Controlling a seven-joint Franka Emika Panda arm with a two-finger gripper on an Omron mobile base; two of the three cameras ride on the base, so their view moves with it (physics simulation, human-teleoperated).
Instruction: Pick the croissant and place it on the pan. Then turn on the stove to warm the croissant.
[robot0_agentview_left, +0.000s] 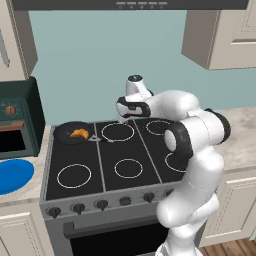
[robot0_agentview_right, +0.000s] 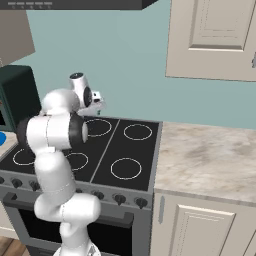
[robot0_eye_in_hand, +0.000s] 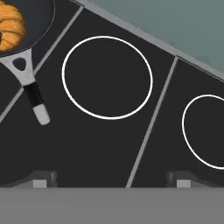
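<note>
The golden croissant (robot0_agentview_left: 79, 133) lies inside the small black pan (robot0_agentview_left: 64, 132), which sits on the rear left burner of the black stove (robot0_agentview_left: 125, 150). In the hand view the croissant (robot0_eye_in_hand: 9, 26) and the pan (robot0_eye_in_hand: 37, 17) are at the top left, and the pan's handle (robot0_eye_in_hand: 33, 92) points down toward me. My gripper (robot0_agentview_left: 125, 119) hangs open above the rear middle burner, to the right of the pan, with nothing between its fingers (robot0_eye_in_hand: 41, 179). From the right base view the gripper (robot0_agentview_right: 97, 105) hovers over the stove (robot0_agentview_right: 115, 145) near its back edge.
A row of dark knobs (robot0_agentview_left: 100, 204) runs along the stove's grey front panel. A dark green toaster oven (robot0_agentview_left: 17, 120) and a blue plate (robot0_agentview_left: 12, 175) stand on the counter to the left. A beige counter (robot0_agentview_right: 210, 160) extends to the right, with wall cabinets above.
</note>
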